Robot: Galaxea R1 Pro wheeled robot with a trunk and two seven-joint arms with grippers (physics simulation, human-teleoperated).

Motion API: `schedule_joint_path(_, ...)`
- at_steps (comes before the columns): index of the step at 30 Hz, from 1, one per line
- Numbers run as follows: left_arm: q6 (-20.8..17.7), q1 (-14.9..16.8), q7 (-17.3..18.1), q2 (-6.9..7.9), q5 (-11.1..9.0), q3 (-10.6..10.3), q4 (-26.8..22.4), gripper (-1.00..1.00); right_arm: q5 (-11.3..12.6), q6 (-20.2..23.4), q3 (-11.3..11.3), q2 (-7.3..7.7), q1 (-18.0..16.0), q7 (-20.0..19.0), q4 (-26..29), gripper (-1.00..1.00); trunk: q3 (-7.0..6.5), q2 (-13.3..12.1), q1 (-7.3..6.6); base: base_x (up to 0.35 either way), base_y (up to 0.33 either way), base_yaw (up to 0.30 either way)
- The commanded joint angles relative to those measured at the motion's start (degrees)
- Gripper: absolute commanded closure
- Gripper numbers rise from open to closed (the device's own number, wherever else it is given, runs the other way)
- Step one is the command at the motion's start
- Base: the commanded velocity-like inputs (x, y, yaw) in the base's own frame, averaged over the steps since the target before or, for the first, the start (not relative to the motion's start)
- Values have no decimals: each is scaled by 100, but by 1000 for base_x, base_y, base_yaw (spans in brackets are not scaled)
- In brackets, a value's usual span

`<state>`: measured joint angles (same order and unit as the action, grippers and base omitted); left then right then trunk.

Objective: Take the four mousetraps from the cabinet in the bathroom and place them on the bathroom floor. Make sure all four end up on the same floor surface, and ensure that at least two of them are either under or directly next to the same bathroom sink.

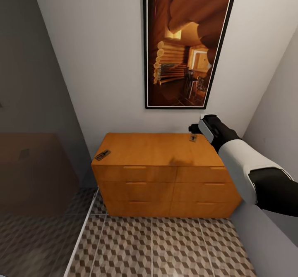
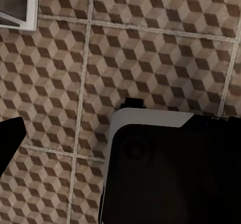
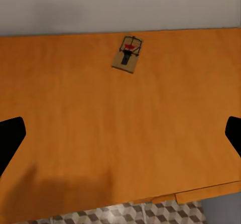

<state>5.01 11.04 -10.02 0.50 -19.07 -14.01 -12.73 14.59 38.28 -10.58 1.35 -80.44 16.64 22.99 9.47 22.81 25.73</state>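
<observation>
nearest me, cube-patterned bathroom floor [image 1: 165, 248] fills the lower frame. at lower right my right arm [image 1: 252, 169] is cut off; its right gripper [image 1: 198, 127] hovers over the cabinet [image 1: 165, 173], fingers spread with nothing between. one mousetrap [image 1: 102, 155] lies at the top's left edge, another [image 1: 193, 138] by the wall, details tiny. left gripper's fingers: can't tell.

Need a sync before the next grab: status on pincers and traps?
Right pincer open above cabinet top, empty. Left pincer over floor tiles, state unclear. Two mousetraps on cabinet: far-right, left edge. Nothing in the way.
</observation>
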Motion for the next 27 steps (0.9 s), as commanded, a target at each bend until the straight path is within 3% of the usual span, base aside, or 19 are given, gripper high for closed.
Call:
schedule_joint_path(1,17,4,-26,3,-53,-50,-1,-100,59,21,-45,6,-5,41,4,-100,12,11,6,222,0,0)
schedule_joint_path(17,21,4,-26,3,-53,-50,-1,-100,61,-25,-50,8,0,34,-266,-100,12,11,6,257,0,0)
schedule_joint_path(27,20,4,-26,3,-53,-50,-1,-100,61,-562,-50,12,0,18,-786,-100,12,11,6,182,0,0)
